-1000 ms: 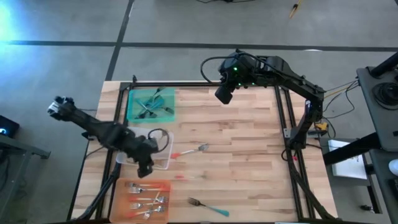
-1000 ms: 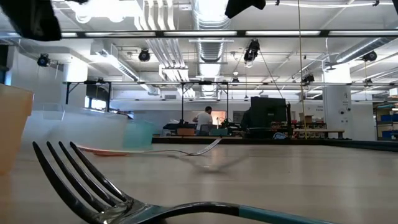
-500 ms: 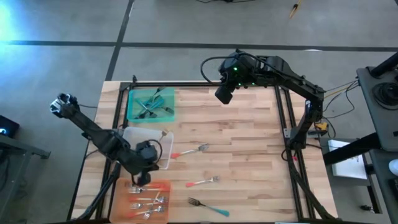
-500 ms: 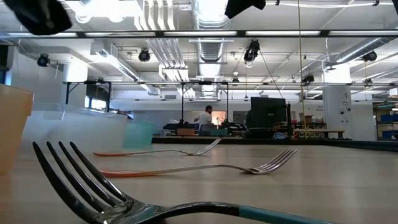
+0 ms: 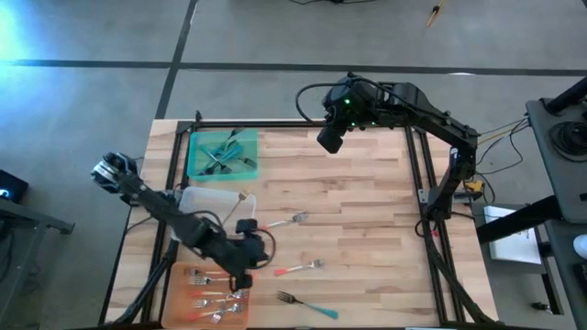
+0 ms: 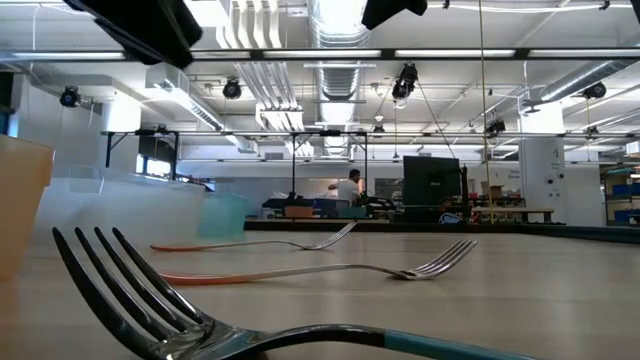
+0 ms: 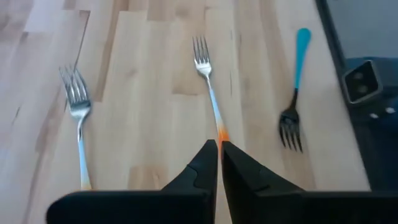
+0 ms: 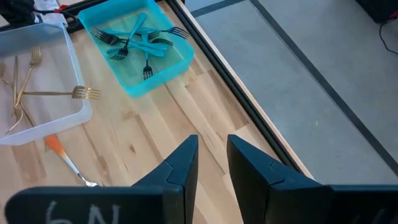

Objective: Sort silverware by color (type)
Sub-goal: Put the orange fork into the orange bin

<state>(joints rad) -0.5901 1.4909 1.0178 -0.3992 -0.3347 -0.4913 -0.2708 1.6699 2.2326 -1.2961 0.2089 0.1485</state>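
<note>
Forks were scattered across the wooden table [image 5: 367, 202], and nothing was seen lying over or across the three loose ones. A coral-handled fork [image 5: 280, 221] lay near the table's middle, just beside the clear tray [image 5: 197, 197]. A second coral-handled fork [image 5: 298, 268] lay nearer the front edge, and a teal-handled fork [image 5: 307, 304] lay beyond it, closest to that edge. Three trays were lined up along the left side: a green tray [image 5: 194, 163] with teal forks [image 5: 223, 154] piled in it at the far end, the clear tray with gold forks [image 8: 25, 87] in the middle, and an orange tray [image 5: 183, 302] with coral-handled forks [image 5: 215, 298] at the near end.

The left gripper [image 5: 246, 273] was held over the table between the orange tray and the second coral-handled fork. In its wrist view its fingers [image 7: 202, 171] were pressed almost together, with nothing gripped, directly above that fork's orange handle end; they were not touching it. The right gripper [image 5: 330, 139] was parked over the far edge of the table, its fingers [image 8: 180, 165] slightly parted and empty.

The tabletop was made of pale wood strips and edged by a black frame [image 5: 417, 174]. A large hall with ceiling ducts and lights was seen behind, and a person [image 6: 349, 189] stood far off.
</note>
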